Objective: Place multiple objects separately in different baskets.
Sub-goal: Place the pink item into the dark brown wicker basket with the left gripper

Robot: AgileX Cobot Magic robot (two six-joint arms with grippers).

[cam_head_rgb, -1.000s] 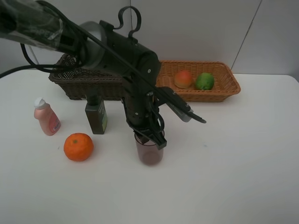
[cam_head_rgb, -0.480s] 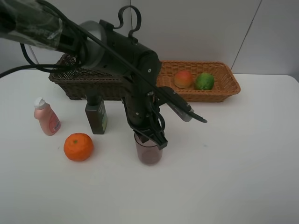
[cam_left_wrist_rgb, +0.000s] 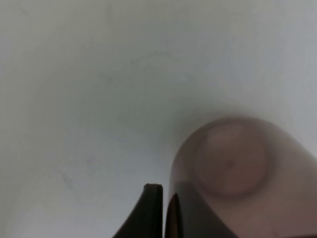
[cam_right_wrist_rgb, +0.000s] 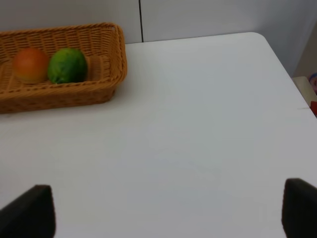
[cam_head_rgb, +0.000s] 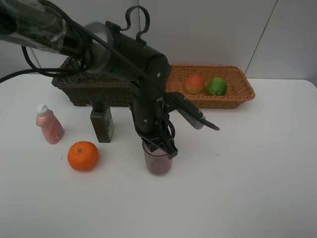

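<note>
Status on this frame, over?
Left tool shut on rim of translucent purplish cup, cup on white table. Right tool open, empty. Dark green black-capped bottle stands near, apart.

Reads as a robot lab test cell. Bare white worktop point(cam_head_rgb: 257, 188), plain grey panelled wall point(cam_head_rgb: 213, 29) with one dark seam, black cabled robot arm point(cam_head_rgb: 133, 59) over it. Staged props only: dark wicker basket point(cam_head_rgb: 74, 89), tan wicker basket point(cam_head_rgb: 233, 99), orange point(cam_head_rgb: 83, 155), pink bottle point(cam_head_rgb: 49, 126), spread out.
</note>
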